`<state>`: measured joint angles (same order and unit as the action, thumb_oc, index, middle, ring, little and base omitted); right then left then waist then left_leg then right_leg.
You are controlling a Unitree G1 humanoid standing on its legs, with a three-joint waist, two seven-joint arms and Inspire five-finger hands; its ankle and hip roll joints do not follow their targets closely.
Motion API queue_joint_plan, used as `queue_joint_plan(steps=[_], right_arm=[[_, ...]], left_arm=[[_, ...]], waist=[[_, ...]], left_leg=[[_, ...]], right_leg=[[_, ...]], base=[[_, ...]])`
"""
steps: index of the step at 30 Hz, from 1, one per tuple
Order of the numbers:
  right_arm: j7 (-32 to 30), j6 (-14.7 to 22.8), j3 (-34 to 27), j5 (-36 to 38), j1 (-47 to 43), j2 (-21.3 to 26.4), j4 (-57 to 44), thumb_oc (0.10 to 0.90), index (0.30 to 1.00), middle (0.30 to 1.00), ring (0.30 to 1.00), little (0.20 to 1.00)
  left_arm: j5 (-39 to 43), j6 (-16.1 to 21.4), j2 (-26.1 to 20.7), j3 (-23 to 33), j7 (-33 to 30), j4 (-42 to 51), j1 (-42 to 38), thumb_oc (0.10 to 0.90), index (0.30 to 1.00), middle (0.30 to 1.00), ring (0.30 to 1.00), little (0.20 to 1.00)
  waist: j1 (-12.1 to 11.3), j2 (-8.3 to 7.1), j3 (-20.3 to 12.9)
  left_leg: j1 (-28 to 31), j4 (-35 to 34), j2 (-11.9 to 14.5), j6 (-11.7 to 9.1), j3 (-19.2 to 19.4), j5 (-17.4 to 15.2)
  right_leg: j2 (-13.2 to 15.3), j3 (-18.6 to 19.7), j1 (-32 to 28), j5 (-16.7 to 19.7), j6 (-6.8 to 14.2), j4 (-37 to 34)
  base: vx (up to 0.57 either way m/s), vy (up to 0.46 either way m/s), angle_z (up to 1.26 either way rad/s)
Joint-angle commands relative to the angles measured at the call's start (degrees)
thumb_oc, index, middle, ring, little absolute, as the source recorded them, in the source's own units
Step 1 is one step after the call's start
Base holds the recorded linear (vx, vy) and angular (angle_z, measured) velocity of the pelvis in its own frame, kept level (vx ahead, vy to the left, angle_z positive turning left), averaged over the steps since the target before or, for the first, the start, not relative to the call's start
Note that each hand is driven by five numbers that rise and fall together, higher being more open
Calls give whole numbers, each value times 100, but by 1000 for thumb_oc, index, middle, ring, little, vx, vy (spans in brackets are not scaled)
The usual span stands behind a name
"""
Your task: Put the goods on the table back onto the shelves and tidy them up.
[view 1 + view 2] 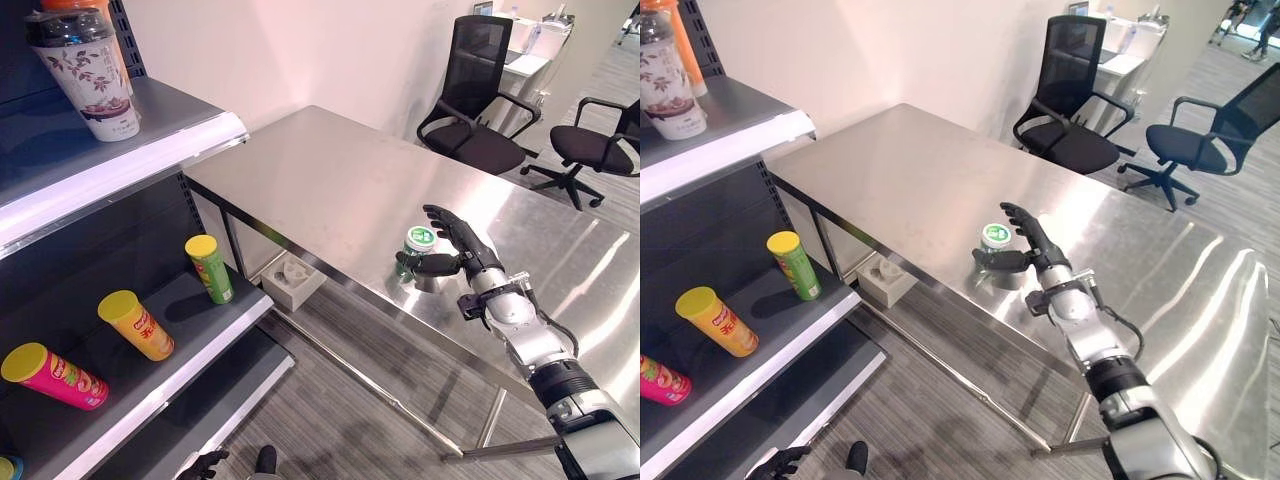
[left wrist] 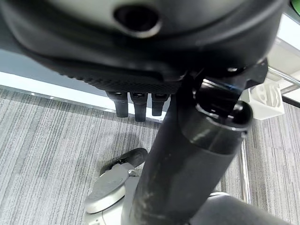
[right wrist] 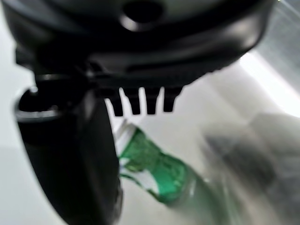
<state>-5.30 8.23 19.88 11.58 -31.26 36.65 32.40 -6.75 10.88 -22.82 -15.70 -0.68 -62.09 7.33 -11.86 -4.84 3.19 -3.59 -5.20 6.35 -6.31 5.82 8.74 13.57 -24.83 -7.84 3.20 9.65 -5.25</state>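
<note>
Right hand (image 1: 462,245) reached over the steel counter (image 1: 330,190), fingers (image 1: 1025,222) straight and spread, thumb alongside the green-lidded can (image 1: 420,245). It stood upright between them, ungrasped, well apart from the shelves (image 1: 120,330).

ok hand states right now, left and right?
Left hand: down by the shelves, fingers straight, open, holding nothing.
Right hand: open around the green can on the table, not yet closed on it.
</note>
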Motion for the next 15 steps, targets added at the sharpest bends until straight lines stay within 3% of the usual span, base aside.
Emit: queue_joint_plan(steps=[1,15], right_arm=[[-169,356,-37,163,-1071,208,169,800,900,900,900,900],[-113,254,213,198,-1365,44,727,800,900,900,900,900]], left_arm=[[163,174,-192,-393,-61,-128,-319,800,900,900,900,900],[265,160,-188,-384,-121,-213,-334,800,900,900,900,900]], waist=[[-221,5,-197],[-302,-69,-143]], left_leg=[[-70,20,80,122,-110,-590],[-146,20,16,150,-197,-582]], right_leg=[[530,85,8,227,484,389],[549,45,14,287,484,397]], base=[[0,0,0],[4,5,1]])
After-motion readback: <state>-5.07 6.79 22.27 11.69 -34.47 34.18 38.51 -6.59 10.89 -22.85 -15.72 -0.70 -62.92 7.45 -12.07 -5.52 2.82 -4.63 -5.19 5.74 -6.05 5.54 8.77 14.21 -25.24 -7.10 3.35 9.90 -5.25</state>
